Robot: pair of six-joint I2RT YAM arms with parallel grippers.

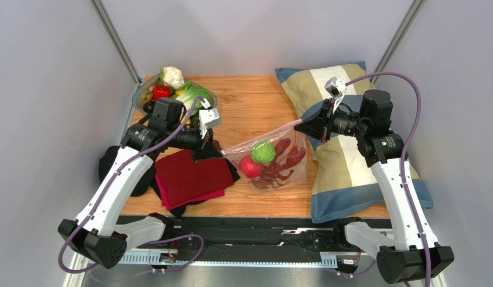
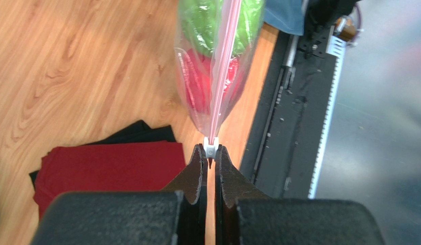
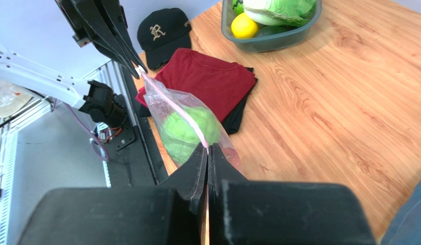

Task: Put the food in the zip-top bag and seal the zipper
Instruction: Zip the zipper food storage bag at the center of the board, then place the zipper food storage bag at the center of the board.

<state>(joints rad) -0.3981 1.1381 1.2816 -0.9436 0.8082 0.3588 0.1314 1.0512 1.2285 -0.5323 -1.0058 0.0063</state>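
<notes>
The clear zip-top bag [image 1: 240,152] hangs stretched between my two grippers above the table. Inside it are the green ball [image 1: 263,152], the round red fruit [image 1: 249,167] and the dark-red lobster piece [image 1: 285,165]. The pink zipper [image 1: 261,136] runs taut along the top edge. My left gripper [image 1: 214,149] is shut on the white slider [image 2: 211,150] at the zipper's [image 2: 223,61] left end. My right gripper [image 1: 298,124] is shut on the zipper's [image 3: 171,104] right end, its tips [image 3: 207,147] at the bag's top right corner.
A folded dark-red cloth [image 1: 192,176] on black cloth lies under the left gripper. A black cap [image 3: 164,31] sits at the left edge. A grey bowl [image 1: 138,98] of produce stands at the back left. A checked pillow [image 1: 344,167] lies on the right.
</notes>
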